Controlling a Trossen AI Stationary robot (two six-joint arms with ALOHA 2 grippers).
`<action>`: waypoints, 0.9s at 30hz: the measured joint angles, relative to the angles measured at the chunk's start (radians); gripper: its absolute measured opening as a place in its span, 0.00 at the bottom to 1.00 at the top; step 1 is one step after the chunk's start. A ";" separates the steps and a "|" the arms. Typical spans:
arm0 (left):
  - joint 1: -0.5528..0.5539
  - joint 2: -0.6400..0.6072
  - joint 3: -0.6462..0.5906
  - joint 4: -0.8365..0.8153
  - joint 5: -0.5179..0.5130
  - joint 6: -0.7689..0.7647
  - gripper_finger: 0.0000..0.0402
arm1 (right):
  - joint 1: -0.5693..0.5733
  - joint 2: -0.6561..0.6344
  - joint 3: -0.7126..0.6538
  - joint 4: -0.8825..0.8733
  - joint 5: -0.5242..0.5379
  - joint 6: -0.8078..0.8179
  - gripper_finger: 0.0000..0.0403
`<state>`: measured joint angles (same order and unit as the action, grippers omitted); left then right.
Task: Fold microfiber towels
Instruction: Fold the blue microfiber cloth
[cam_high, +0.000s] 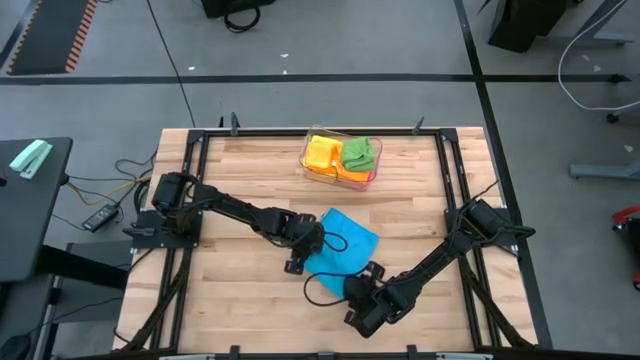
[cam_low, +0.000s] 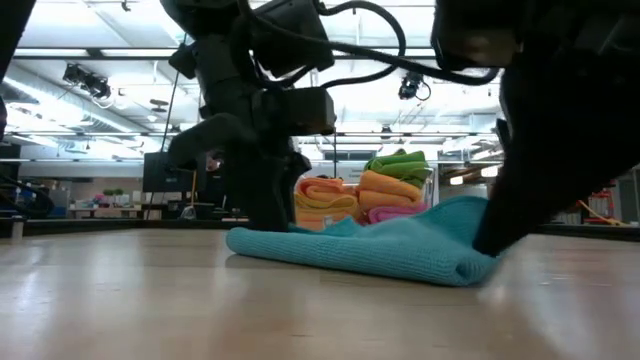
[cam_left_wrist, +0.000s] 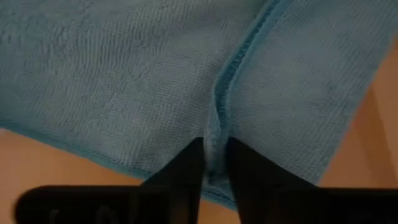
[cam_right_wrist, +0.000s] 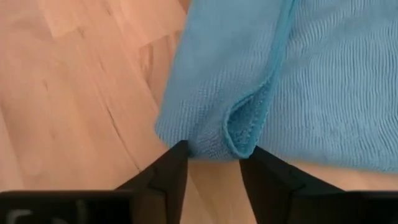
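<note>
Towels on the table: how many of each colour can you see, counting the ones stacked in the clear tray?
Blue towel, on the table between both grippers: 1
Yellow towel, in the tray: 1
Green towel, in the tray: 1
Orange towel, in the tray: at least 1
Pink towel, in the tray: 1
Total: at least 5

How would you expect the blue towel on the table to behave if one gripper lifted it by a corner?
The blue towel would probably droop limply: it already lies folded over itself with soft, rounded creases. It looks light, being thin cloth bunching between the left gripper fingers. Its fuzzy weave likely grips rather than slips, as near the right gripper.
</note>
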<state>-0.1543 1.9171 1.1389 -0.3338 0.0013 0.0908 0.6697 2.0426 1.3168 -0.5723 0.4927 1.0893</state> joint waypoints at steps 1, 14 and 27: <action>0.000 0.000 0.000 -0.001 -0.008 0.004 0.22 | 0.000 0.000 0.000 -0.015 -0.014 0.000 0.39; 0.001 -0.078 0.000 -0.004 -0.092 0.062 0.52 | 0.018 0.000 0.000 -0.108 -0.106 -0.032 0.48; -0.068 -0.089 -0.001 0.003 0.025 0.095 0.45 | 0.048 -0.008 0.086 -0.078 0.105 -0.244 0.48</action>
<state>-0.2219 1.8279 1.1383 -0.3307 0.0259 0.1859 0.7174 2.0350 1.4025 -0.6502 0.5981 0.8458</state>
